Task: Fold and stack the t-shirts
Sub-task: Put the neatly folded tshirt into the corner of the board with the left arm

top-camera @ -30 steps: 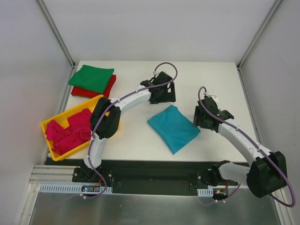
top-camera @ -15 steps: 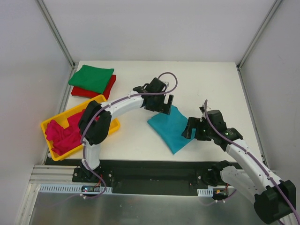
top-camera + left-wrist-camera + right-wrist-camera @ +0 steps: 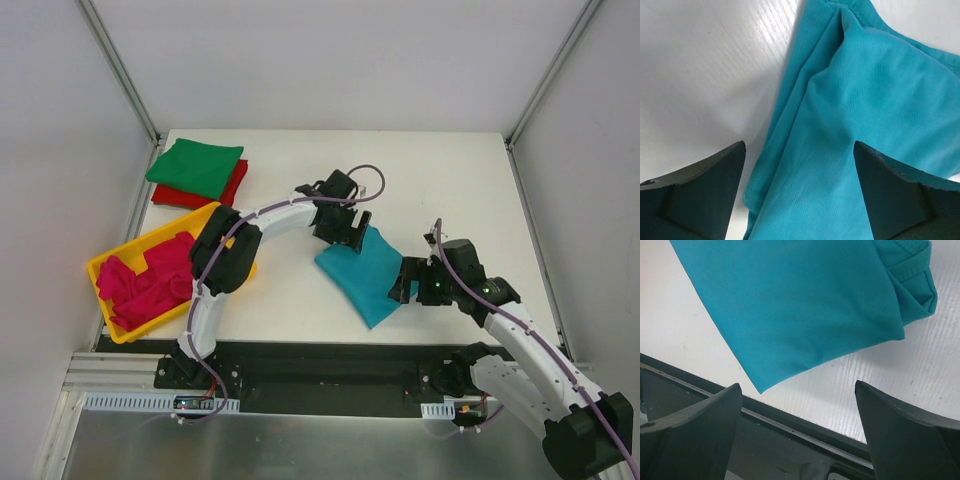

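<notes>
On the white tabletop (image 3: 450, 170), left hand (image 3: 348, 234) and right hand (image 3: 404, 284) gape wide over the folded teal shirt's (image 3: 365, 275) opposite edges, likely readying to lift it for stacking.

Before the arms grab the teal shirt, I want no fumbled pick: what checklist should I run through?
1. Left gripper open: ok, jaws wide above the far corner of the teal t-shirt.
2. Right gripper open: ok, jaws wide at its near-right edge.
3. Shirt folded, lying flat on the table: ok.
4. Contact with the fabric: cannot tell.
5. Stack ready: ok, green t-shirt lies on red t-shirt, far left.
</notes>
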